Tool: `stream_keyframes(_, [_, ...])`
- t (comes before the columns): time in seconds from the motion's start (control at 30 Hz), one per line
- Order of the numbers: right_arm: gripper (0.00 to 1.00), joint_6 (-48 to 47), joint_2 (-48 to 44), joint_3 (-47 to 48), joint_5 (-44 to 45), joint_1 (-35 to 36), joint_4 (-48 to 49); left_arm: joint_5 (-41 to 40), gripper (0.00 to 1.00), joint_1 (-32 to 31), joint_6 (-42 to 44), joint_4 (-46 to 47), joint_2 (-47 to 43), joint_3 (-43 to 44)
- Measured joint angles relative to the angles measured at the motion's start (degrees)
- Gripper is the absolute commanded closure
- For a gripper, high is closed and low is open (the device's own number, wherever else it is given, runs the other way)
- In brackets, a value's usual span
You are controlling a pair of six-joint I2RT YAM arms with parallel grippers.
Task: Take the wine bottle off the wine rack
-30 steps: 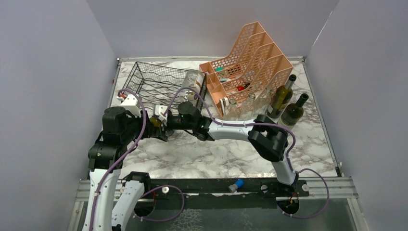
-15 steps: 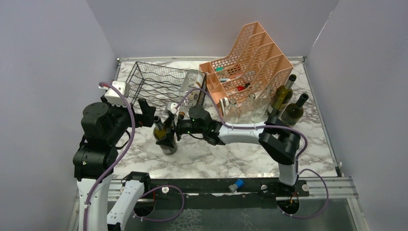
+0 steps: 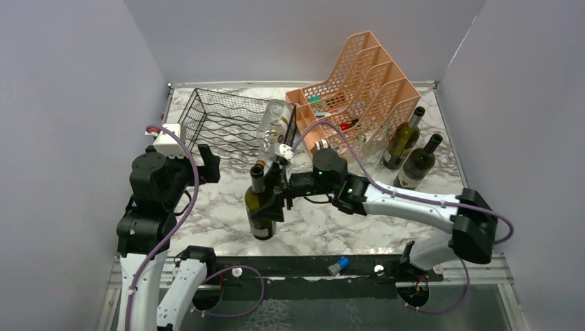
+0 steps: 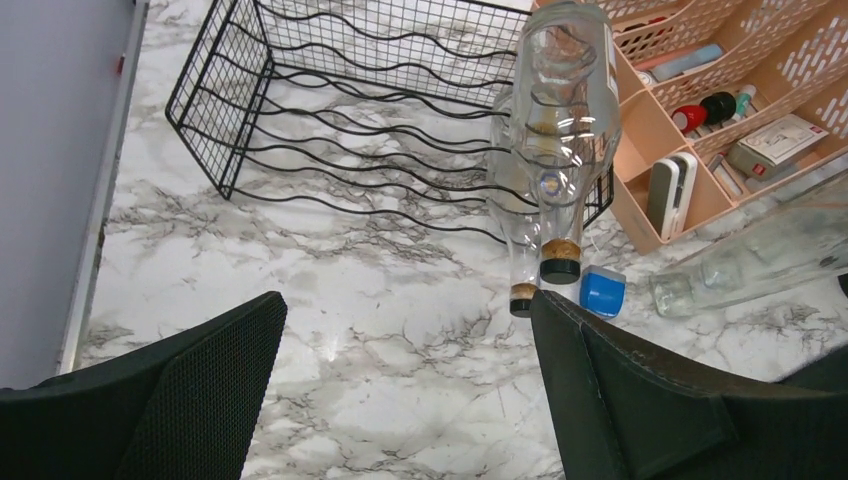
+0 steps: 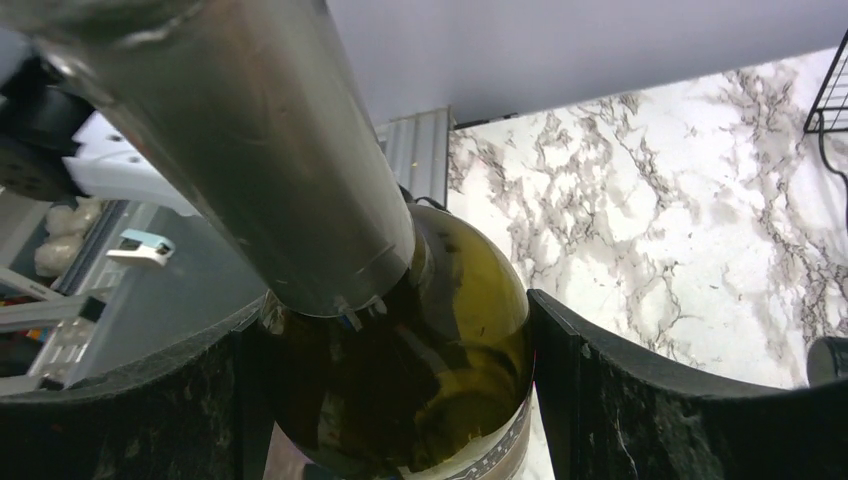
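My right gripper (image 3: pixel 273 204) is shut on the body of a dark green wine bottle (image 3: pixel 259 215), which stands upright over the marble near the table's front. In the right wrist view the wine bottle (image 5: pixel 440 340) fills the gap between both fingers (image 5: pixel 620 400) of the right gripper (image 5: pixel 390 400). The black wire wine rack (image 3: pixel 224 123) sits at the back left, well apart from that bottle. Two clear bottles (image 3: pixel 274 123) lie on the rack's right end. My left gripper (image 3: pixel 205 161) hovers open in front of the wine rack (image 4: pixel 330 110). Nothing is between the left gripper's (image 4: pixel 405 390) fingers.
A peach perforated organizer (image 3: pixel 352 89) stands at the back right, with two dark bottles (image 3: pixel 403 141) upright beside it. A blue cap (image 4: pixel 602 291) lies and a clear bottle (image 4: pixel 760 260) stands near the rack's right corner. Grey walls close in on the left, back and right.
The right gripper carried the green bottle away from the rack toward the table's front and turned it upright. The left gripper opened, letting go of the bottle, and rose.
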Motion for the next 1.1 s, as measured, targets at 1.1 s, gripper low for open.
stream_keyframes(1.1, [0.41, 9.6, -34.3, -10.0, 49.7, -3.8, -55.3, -1.6, 0.02, -0.1, -5.7, 6.5, 1.3, -9.2])
